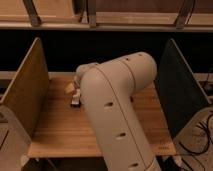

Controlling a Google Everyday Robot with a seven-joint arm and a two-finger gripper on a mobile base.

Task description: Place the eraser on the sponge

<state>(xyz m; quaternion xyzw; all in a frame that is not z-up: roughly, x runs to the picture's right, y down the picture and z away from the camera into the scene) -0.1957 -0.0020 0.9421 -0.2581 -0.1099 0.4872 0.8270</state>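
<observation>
My big pale arm [117,107] fills the middle of the camera view and covers part of the wooden table [57,132]. At the arm's left end, my gripper [78,91] is mostly hidden behind the arm's bulk. Just below it, a small whitish block with dark parts, the eraser [75,99], shows over the tabletop. I cannot tell whether it is held or lying on the wood. The sponge shows just left of the arm's end.
The small yellowish sponge [69,87] lies just left of the arm's end. A tan side panel [27,92] walls the table on the left and a dark panel [180,92] on the right. Shelving runs along the back, and cables hang at the lower right.
</observation>
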